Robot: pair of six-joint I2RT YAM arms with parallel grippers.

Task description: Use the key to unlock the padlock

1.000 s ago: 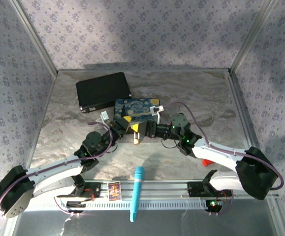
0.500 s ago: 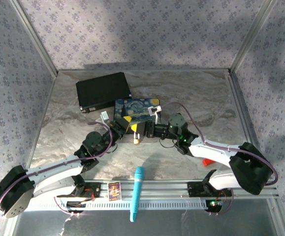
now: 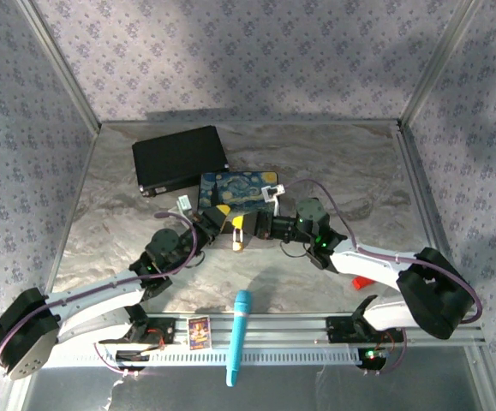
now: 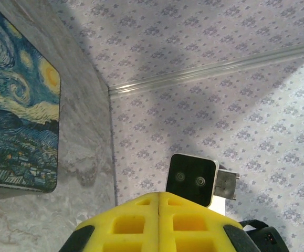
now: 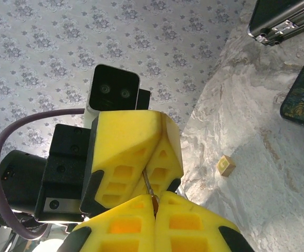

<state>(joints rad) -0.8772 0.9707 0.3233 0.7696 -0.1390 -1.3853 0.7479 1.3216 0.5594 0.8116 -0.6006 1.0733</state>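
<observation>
The key (image 5: 148,185), a thin silver sliver, bridges two closed tools: the left tool (image 5: 144,169) pinches one end, the right tool (image 5: 155,203) the other. The padlock (image 3: 237,246) sits just at their 6 o'clock, the Starry Night box (image 3: 239,190) at 12.

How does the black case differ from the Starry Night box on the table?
The black case is plain and dark; the Starry Night box carries a blue and yellow painting. The black case looks larger than the Starry Night box. The black case lies farther back and left; the Starry Night box sits nearer the front. Both are flat rectangles lying on the table.
</observation>
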